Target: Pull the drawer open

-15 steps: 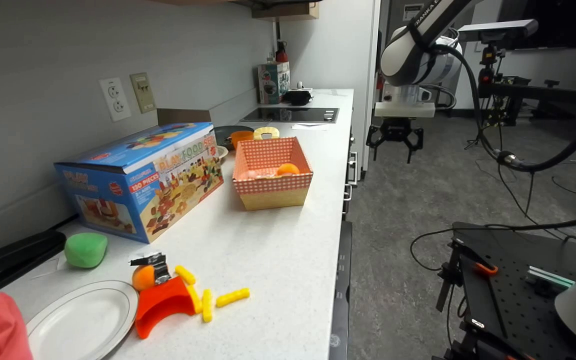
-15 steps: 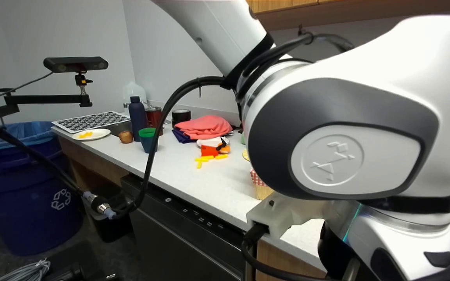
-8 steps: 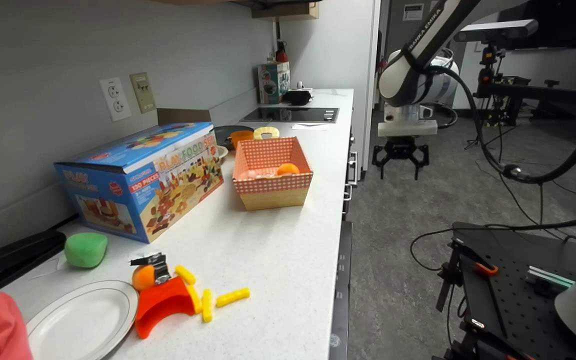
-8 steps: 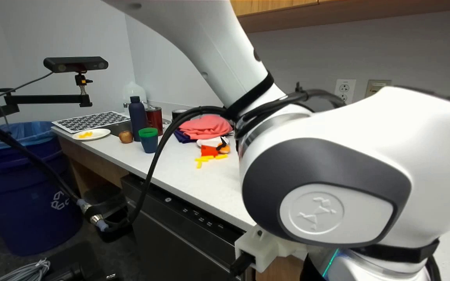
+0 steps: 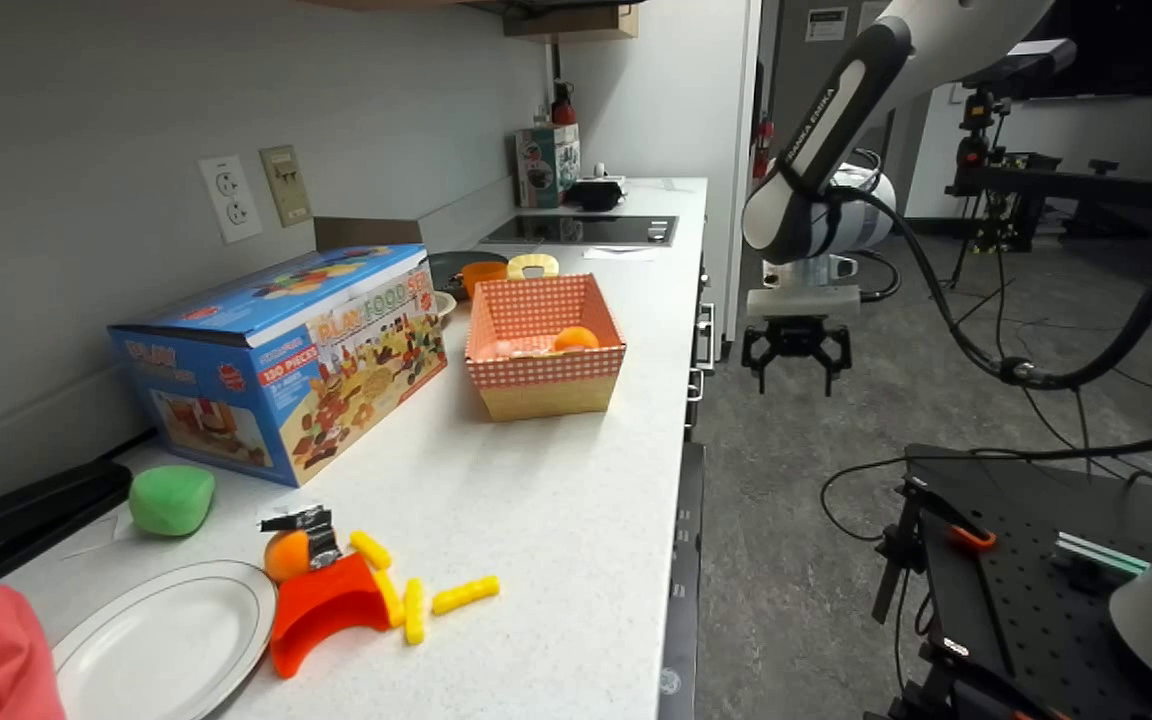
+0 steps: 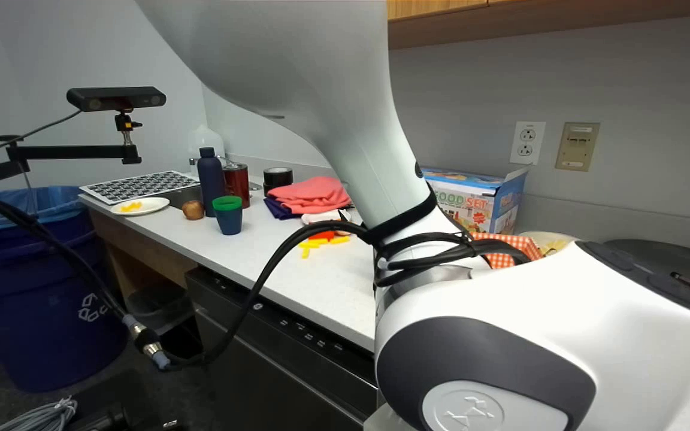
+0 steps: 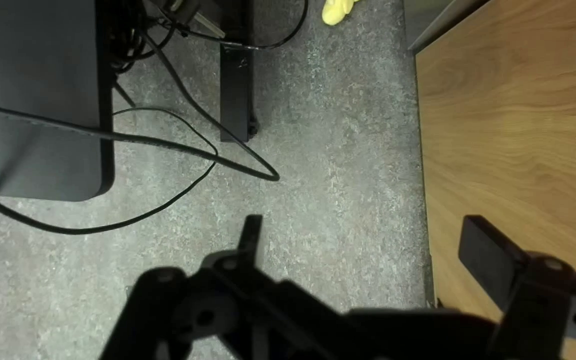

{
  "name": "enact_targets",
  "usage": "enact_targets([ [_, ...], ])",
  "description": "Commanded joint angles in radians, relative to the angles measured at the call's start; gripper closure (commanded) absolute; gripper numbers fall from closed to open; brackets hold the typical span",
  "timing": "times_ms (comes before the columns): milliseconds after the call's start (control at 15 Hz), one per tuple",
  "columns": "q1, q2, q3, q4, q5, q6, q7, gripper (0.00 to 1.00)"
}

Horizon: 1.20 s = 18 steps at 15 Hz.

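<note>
Two fingers [image 7: 488, 260] apart, tool [image 5: 795, 391] over floor [image 7: 343, 200].
In an exterior view, metal handles [image 5: 710, 335] at its ten o'clock, checked basket [image 5: 548, 400] on bench [image 5: 556, 520] at nine.

In an exterior view are four toy fries [image 5: 415, 610], one fries holder [image 5: 324, 598] and one gingham basket [image 5: 546, 398]. I count also one navy bottle [image 6: 211, 187] and one red tumbler [image 6: 237, 183].
</note>
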Motion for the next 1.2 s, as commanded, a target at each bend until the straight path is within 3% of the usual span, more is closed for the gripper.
enact_targets([
  [0, -0.014, 0.037, 0.028, 0.056, 0.13, -0.005, -0.069, 0.0],
  [267, -0.014, 0.058, 0.041, 0.085, 0.225, 0.016, -0.111, 0.0],
  [467, 0.015, 0.064, 0.009, 0.086, 0.184, 0.051, -0.088, 0.0],
  [1000, 0.014, 0.049, 0.01, 0.07, 0.192, 0.037, -0.082, 0.0],
  [1133, -0.007, 0.072, 0.024, 0.091, 0.239, 0.051, -0.092, 0.0],
])
